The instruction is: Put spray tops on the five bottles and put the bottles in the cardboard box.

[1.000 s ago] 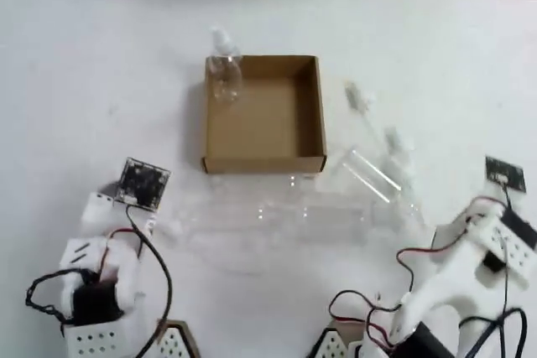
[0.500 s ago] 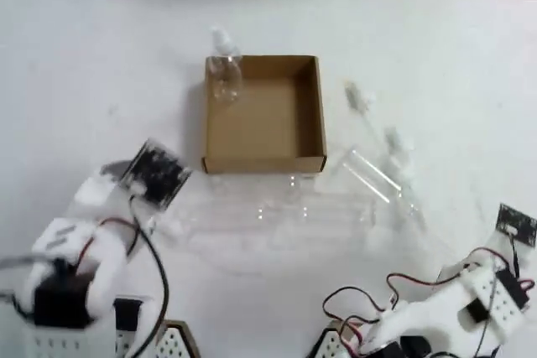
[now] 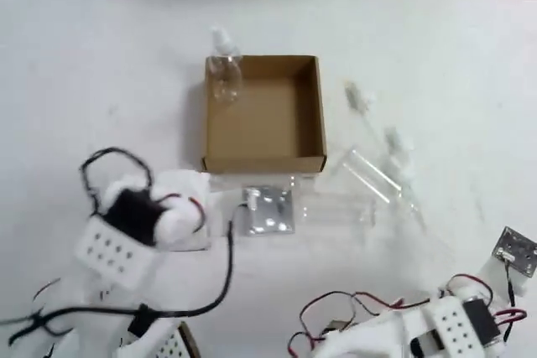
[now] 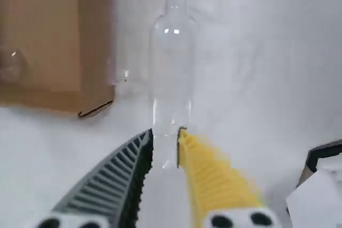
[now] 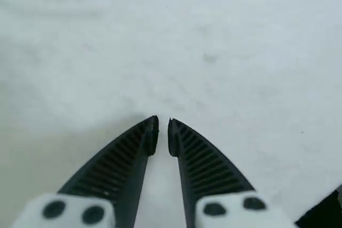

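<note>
Left gripper (image 4: 165, 134) sits low over the white table (image 3: 101, 56) just in front of the cardboard box (image 3: 264, 161). Its grey and yellow fingers are parted by a narrow gap, and the tips stand at either side of the base end of a clear bottle (image 4: 171, 62). That bottle lies on its side on the table with its neck pointing away from the gripper, just beside a front corner of the box. The left wrist view does not settle whether the tips touch it. From the high view, the left arm (image 3: 134, 224) stretches from the near left of the table along the box's front wall. The right gripper (image 5: 163, 129) hangs over bare table, its black fingers drawn almost together with only a sliver between the tips and nothing between them. The right arm (image 3: 453, 333) is folded low at the near right corner, well apart from the box. The box stands open-topped near the middle of the table. A capped bottle (image 3: 225, 77), clear with a spray top on it, overlaps the box's far left corner, and I cannot tell whether it rests inside or against the rim. To the right of the box lie two loose spray tops (image 3: 357, 96) with their thin tubes. Other bottles (image 3: 373, 175) lie on their sides near the box's front right corner, too faint against the table to count.
</note>
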Motion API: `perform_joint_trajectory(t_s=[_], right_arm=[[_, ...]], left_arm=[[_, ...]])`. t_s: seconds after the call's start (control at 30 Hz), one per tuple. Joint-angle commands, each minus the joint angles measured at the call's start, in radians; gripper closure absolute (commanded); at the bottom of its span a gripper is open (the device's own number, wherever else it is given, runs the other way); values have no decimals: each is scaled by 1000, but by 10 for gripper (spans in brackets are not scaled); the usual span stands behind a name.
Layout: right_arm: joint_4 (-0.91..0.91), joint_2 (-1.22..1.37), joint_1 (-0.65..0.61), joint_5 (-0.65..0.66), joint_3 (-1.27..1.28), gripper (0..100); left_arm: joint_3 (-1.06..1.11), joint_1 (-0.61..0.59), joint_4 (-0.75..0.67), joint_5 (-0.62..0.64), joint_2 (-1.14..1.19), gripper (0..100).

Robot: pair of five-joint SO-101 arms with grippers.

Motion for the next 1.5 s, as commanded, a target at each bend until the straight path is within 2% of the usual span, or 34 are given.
perform_joint_trajectory(t_s=[0.0,0.1,0.27,0.37,0.67,0.83,1.1,1.3,1.47], right_arm=[[58,-156,-1,11,25,982],[114,-297,-1,11,60,981],[205,-506,-1,114,118,981],[232,-582,-1,114,137,981],[232,-567,-22,120,137,981],[232,-567,-28,121,137,981],[232,-565,-35,121,137,981],[232,-565,-39,123,137,981],[232,-565,-56,123,137,981]], left_arm=[[-63,47,-60,-11,107,792],[-64,38,-129,-12,205,728],[-72,31,-270,-14,326,728],[-127,36,-278,-14,387,727],[-229,27,-288,-40,561,727],[-232,10,-371,-40,631,727],[-229,19,-402,-38,707,727],[-212,74,-463,20,782,727],[-215,82,-479,21,826,727]])
